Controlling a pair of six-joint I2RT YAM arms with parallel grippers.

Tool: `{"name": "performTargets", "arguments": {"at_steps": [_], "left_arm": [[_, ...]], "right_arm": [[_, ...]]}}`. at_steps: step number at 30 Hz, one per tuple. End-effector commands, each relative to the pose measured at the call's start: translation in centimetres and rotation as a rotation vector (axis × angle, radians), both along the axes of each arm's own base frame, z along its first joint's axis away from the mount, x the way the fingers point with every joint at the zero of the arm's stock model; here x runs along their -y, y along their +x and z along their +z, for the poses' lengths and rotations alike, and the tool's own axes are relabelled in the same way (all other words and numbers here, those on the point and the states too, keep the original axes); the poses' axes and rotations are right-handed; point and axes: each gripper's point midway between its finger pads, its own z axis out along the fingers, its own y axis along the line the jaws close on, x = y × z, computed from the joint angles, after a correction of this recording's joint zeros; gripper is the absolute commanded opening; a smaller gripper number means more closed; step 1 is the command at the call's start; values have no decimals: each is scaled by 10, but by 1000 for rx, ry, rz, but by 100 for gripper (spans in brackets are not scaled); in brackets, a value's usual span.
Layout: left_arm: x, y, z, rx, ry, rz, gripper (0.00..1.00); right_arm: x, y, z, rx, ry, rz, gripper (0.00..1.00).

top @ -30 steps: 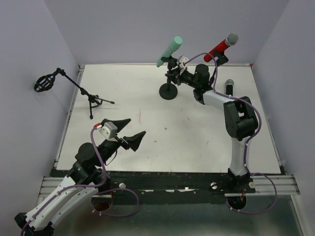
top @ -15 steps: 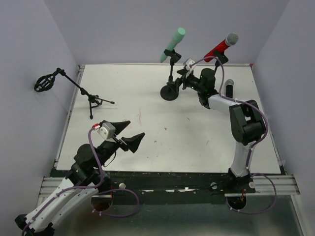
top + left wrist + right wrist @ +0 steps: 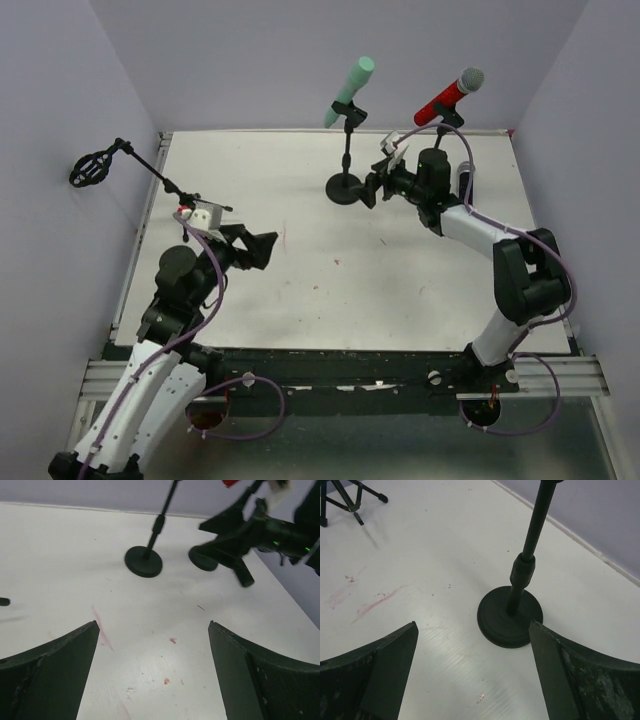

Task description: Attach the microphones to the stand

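The mint-green microphone point(image 3: 351, 91) sits tilted in the clip of a round-based stand point(image 3: 345, 187). The red microphone point(image 3: 449, 96) with a silver head is clipped on a second stand behind my right arm. A black microphone point(image 3: 463, 178) lies on the table, mostly hidden by that arm. My right gripper point(image 3: 377, 182) is open just right of the mint microphone's stand, whose base point(image 3: 510, 616) and pole show between the fingers in the right wrist view. My left gripper point(image 3: 262, 248) is open and empty over the table's left half; its wrist view shows the same base point(image 3: 143, 561).
A small tripod stand point(image 3: 190, 209) with a black shock mount point(image 3: 90, 167) stands at the table's left edge; its legs point(image 3: 350, 500) show in the right wrist view. The mint microphone's stand base point(image 3: 202, 558) sits beside my right gripper. Purple walls enclose the white table point(image 3: 330, 280).
My right gripper opened, let go near the mint microphone's clip and drew back to the right and down. The mint microphone now stands free on its stand. My left arm swung left and farther in.
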Motion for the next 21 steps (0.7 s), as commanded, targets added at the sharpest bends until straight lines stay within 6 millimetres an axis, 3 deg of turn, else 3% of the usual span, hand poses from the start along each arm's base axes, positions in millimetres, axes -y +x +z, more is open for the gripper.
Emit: {"name": "performTargets", "arguments": {"at_steps": [1,13,17,21], "left_arm": [[-22,29,3,-134,-128,7,99],[-141,102,-21,-184,67,553,98],[-171,122,-31,-242,61,639,97],[-198,135,-33,-266,87,734,96]], "right_arm": [[16,-31,3,-76,-70,-4,100],[20,-157,7,-230,-96,292,99],[17,-183,12,-235,-60,381,100],[21,-195,10,-200,-65,392,100]]}}
